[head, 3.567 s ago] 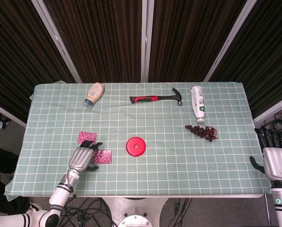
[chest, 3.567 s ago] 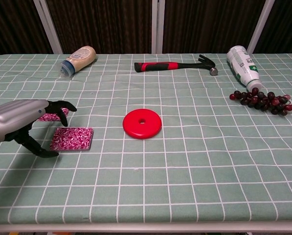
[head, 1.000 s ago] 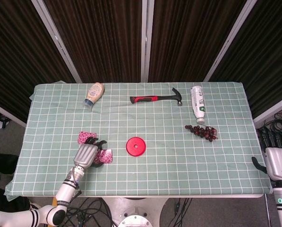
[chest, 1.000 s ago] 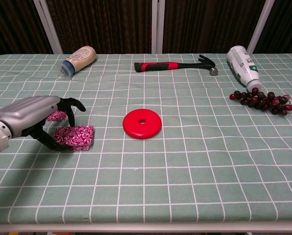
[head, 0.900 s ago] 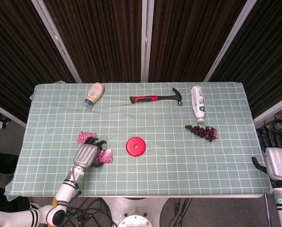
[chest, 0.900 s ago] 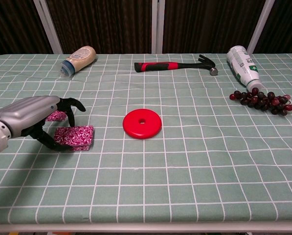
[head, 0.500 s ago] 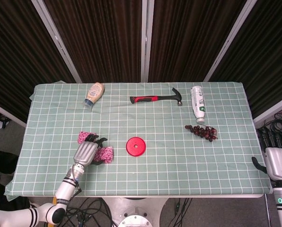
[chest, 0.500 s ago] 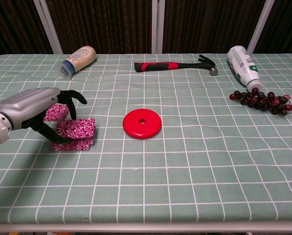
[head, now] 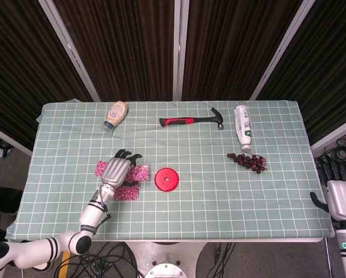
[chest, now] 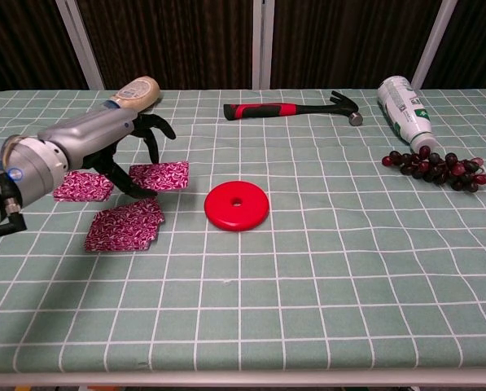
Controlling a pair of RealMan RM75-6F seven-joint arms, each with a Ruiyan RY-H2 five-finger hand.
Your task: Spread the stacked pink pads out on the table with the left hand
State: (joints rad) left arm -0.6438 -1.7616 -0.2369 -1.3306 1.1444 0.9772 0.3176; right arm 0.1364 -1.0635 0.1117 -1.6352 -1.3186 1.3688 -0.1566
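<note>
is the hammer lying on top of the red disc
No, the hammer lies by itself near the table's far edge, well apart from the red disc in the middle.

On the green checked table (head: pixel 219 191), the left hand (head: pixel 116 169) holds one pink pad (head: pixel 141 172) just left of the red disc (head: pixel 167 179). Another pad (head: pixel 125 193) lies below the hand, and a third (head: pixel 101 168) shows at its left. The right hand (head: pixel 341 197) is beside the table's right edge.

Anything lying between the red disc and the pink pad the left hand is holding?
No. In the chest view only bare green checked cloth separates the flat red disc from the pink patterned pad that the left hand pinches.
</note>
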